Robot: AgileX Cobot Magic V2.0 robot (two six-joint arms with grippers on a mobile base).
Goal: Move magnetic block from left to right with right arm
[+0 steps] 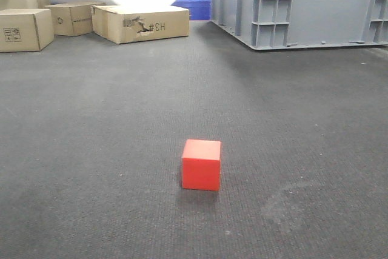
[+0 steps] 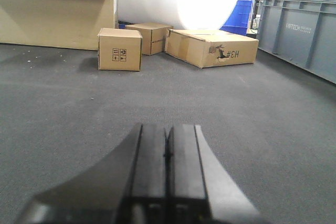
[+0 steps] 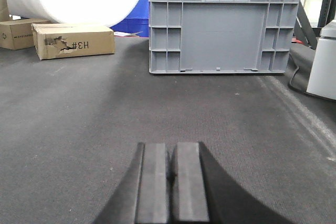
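The magnetic block [image 1: 201,165], a small bright red cube, sits alone on the dark grey carpet in the front view, a little below the middle. Neither arm shows in that view. In the left wrist view my left gripper [image 2: 168,129] is shut, its two dark fingers pressed together over bare carpet with nothing between them. In the right wrist view my right gripper [image 3: 171,148] is likewise shut on nothing above the carpet. The cube appears in neither wrist view.
Brown cardboard boxes [image 1: 148,23] [image 1: 23,28] line the back left. A large grey plastic crate [image 1: 303,5] stands at the back right, and also shows ahead of the right gripper [image 3: 223,22]. A white object [image 3: 323,61] stands at the far right.
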